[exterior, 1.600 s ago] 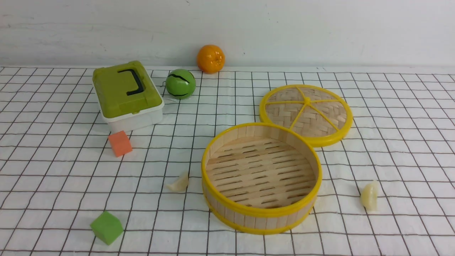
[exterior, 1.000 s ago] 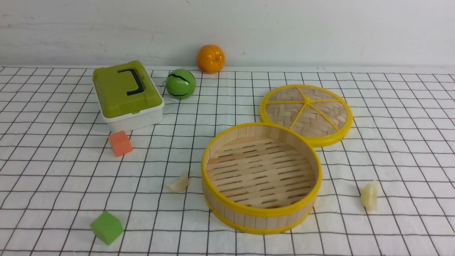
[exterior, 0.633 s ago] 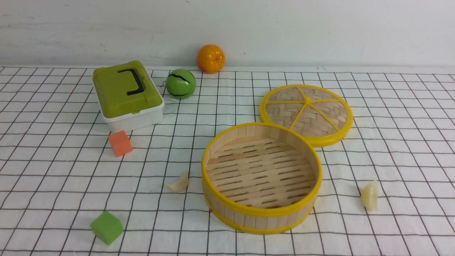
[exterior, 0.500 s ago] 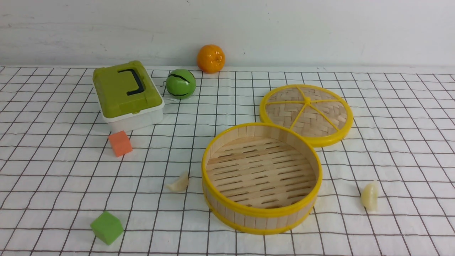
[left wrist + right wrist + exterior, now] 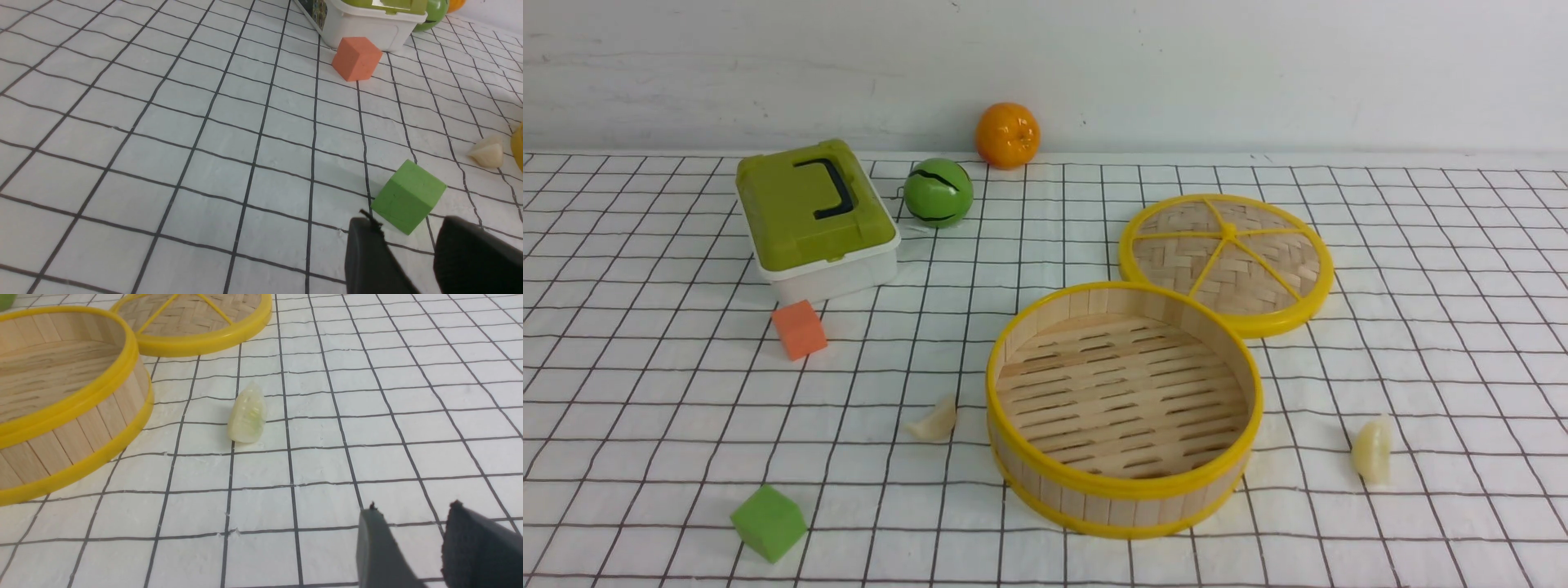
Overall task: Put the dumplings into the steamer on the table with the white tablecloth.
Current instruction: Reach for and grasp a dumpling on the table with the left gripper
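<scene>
Currently: counter (image 5: 645, 392) is covered by a white grid cloth (image 5: 1462, 327). Steamer (image 5: 1123, 490) sits upright near the front edge, slightly right of centre. Woven lid (image 5: 1227, 261) lies flat just behind it, toward the far right corner, rims meeting in the front view. Green-lidded box (image 5: 813, 216) sits toward the far left corner, green ball (image 5: 938, 192) just beside it, orange (image 5: 1007, 135) at the far edge. Orange cube (image 5: 799, 329) is just in front of the box, green cube (image 5: 768, 523) near the front edge, left side. Both dumplings are on the cloth, outside the steamer: left dumpling (image 5: 934, 422) just beside its left wall, right dumpling (image 5: 1372, 449) near its right side, not touching. Left fingers (image 5: 367, 253) are apart with a clear gap, near the green cube. Right fingers (image 5: 378, 547) are apart with a clear gap, short of the right dumpling.
</scene>
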### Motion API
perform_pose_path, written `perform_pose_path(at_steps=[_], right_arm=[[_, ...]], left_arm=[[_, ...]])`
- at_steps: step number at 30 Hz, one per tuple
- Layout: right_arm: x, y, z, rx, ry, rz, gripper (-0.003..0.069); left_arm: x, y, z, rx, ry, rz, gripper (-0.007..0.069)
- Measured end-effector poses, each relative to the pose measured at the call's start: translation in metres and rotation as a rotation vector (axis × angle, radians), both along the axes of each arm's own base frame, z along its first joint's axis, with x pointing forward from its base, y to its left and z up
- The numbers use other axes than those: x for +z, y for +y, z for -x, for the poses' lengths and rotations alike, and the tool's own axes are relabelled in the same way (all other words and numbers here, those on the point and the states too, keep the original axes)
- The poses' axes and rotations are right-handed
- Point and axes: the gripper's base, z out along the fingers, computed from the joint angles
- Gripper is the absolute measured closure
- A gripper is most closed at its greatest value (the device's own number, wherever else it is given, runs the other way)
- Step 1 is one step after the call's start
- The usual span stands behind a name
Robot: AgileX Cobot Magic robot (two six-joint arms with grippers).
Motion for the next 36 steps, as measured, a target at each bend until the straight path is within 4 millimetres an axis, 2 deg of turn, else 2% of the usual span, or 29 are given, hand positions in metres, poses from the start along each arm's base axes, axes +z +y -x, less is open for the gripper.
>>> perform_pose_path(at_steps=[6,8,10,11,12,15,17,18,19,20,21,22,30,33,36], right_arm=[[0.000,0.000,0.000,0.001,0.000,-0.008,0.0419],[0.000,0.000,0.000,0.001,0.000,-0.008,0.0419],[0.000,0.001,0.000,0.001,0.000,-0.015,0.0419],[0.000,0.001,0.000,0.001,0.000,-0.016,0.0419],[0.000,0.002,0.000,0.003,-0.003,-0.053,0.0419],[0.002,0.007,0.000,-0.006,-0.009,-0.281,0.0419],[0.002,0.011,0.000,-0.024,-0.004,-0.495,0.0419],[0.003,0.015,0.000,-0.036,0.003,-0.686,0.0419],[0.004,0.017,0.000,-0.046,0.011,-0.797,0.0419],[0.004,0.017,0.000,-0.048,0.012,-0.823,0.0419],[0.006,0.020,0.000,-0.063,0.028,-1.007,0.0419],[0.007,0.021,0.000,-0.067,0.033,-1.096,0.0419],[0.011,0.020,-0.001,-0.077,-0.001,-1.176,0.0419],[0.012,0.021,-0.001,-0.063,-0.006,-1.155,0.0419],[0.028,0.024,0.002,0.016,-0.023,-1.023,0.0419]], left_arm=[[0.000,0.001,0.000,0.001,-0.003,-0.021,0.0386],[0.002,-0.001,-0.001,0.005,-0.027,0.067,0.0386],[0.005,-0.004,-0.001,0.018,-0.054,0.243,0.0386],[0.005,-0.004,-0.001,0.018,-0.054,0.243,0.0386],[0.008,-0.007,-0.002,0.037,-0.073,0.495,0.0386],[0.012,-0.013,-0.002,0.075,-0.074,0.958,0.0386],[0.014,-0.015,-0.002,0.091,-0.067,1.168,0.0386],[0.015,-0.015,-0.002,0.097,-0.068,1.244,0.0386],[0.016,-0.015,-0.002,0.099,-0.070,1.272,0.0386],[0.016,-0.015,-0.002,0.099,-0.070,1.275,0.0386],[0.016,-0.015,-0.002,0.100,-0.076,1.283,0.0386],[0.016,-0.015,-0.002,0.101,-0.079,1.283,0.0386],[0.019,-0.015,-0.002,0.089,-0.090,1.257,0.0386],[0.049,-0.018,0.004,-0.016,-0.147,1.036,0.0386],[0.094,-0.021,0.017,-0.140,-0.249,0.689,0.0386]])
